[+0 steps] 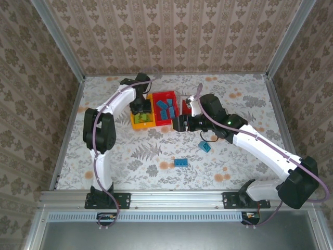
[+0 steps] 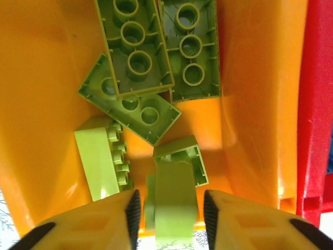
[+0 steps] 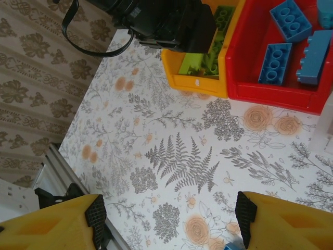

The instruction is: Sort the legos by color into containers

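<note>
My left gripper [image 2: 170, 214] hangs open over the yellow-orange bin [image 2: 47, 104], in the top view [image 1: 139, 108] too. A lime green brick [image 2: 175, 200] sits between its fingers with a gap on each side, touching neither pad. Several more lime bricks [image 2: 136, 49] lie in that bin. The red bin [image 1: 165, 108] holds several blue bricks [image 3: 277, 62]. My right gripper [image 3: 169, 219] is open and empty above bare table, just in front of the bins [image 1: 179, 123]. Two blue bricks [image 1: 205, 146] [image 1: 181, 162] lie loose on the table.
The white bin [image 1: 186, 105] with red pieces stands right of the red bin, partly hidden by my right arm. The three bins touch side by side. The table's metal frame edge [image 3: 52, 161] runs along the left. The floral tabletop [image 1: 135, 156] stretches open in front.
</note>
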Available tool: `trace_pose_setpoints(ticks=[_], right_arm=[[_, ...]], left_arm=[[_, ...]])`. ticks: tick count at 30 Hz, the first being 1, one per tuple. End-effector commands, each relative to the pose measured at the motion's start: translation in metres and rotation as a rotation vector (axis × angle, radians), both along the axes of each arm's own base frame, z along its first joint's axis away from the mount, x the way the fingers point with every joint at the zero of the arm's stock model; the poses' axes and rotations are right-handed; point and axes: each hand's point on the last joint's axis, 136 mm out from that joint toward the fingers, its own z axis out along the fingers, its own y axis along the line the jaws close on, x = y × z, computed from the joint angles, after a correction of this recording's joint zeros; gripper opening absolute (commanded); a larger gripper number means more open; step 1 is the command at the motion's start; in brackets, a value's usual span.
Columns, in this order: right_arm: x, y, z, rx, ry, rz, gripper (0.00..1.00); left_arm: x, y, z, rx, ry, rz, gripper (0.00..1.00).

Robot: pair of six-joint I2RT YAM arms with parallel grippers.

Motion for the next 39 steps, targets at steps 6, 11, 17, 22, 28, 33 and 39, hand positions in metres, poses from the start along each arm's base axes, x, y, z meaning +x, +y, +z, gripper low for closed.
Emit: trace_pose_setpoints(ticks=[6, 11, 17, 22, 28, 33, 39], right_arm=[[0.002, -0.034, -0.039, -0.159, 0.052, -0.126, 0.71], [-0.005, -0.092, -0.082, -0.363, 0.190, -0.316, 0.71], [-0.020, -0.134, -0.135, -0.450, 0.395, -0.448, 0.73], [-0.015, -0.124, -0.155, -0.531, 0.378, -0.270, 0.78], [-0.022, -0.135, -0.174, -0.756, 0.474, -0.133, 0.77], [-0.025, -0.145, -0.185, -0.851, 0.470, -0.072, 0.77], [-0.020, -0.143, -0.197, -0.914, 0.471, 0.023, 0.77]], left_arm=[[0.007, 0.000, 0.015, -0.037, -0.038, -0.003, 0.53], [-0.006, -0.004, 0.041, -0.080, -0.087, -0.011, 0.56], [-0.059, -0.057, 0.071, -0.223, -0.160, -0.248, 0.63], [-0.124, -0.096, 0.077, -0.339, -0.166, -0.477, 0.63], [-0.170, -0.102, 0.066, -0.372, -0.140, -0.568, 0.63], [-0.180, -0.104, 0.065, -0.383, -0.148, -0.573, 0.63], [-0.179, -0.108, 0.063, -0.381, -0.146, -0.547, 0.63]])
